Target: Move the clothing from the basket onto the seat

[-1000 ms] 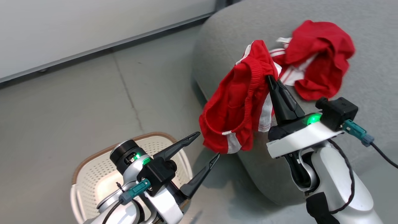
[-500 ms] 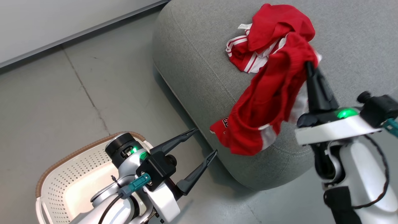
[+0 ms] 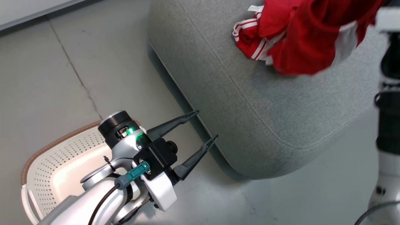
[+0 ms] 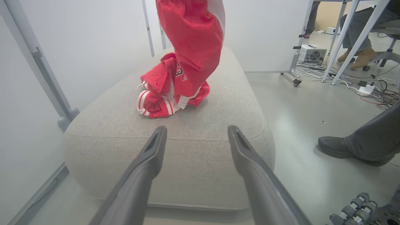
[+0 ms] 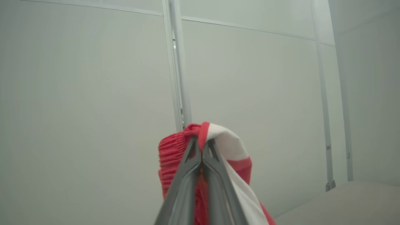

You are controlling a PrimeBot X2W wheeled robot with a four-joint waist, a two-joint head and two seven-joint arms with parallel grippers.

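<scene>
Two red items: heaped garment [image 4: 156, 78] on the seat [image 4: 187, 150] and hanging garment [image 4: 193, 40] — white lettering there unreadable — right gripper [image 5: 202, 147] clamped onto its waistband; left gripper [image 4: 197, 128] spread apart, empty.

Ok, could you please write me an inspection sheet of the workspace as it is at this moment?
Surface: grey seat, fabric, rounded corners.
Job's things: lying garment crumpled on the seat; hanging garment held above it; basket on the floor, visible part without clothing.
Clutter: nothing seen.
Pincers: left pincer open, empty, pointing at the seat's edge; right pincer shut on the hanging garment.
Cables: loose cables on the floor beyond the seat.
Surroundings: pale wall panels, table legs, a person's shoe.
</scene>
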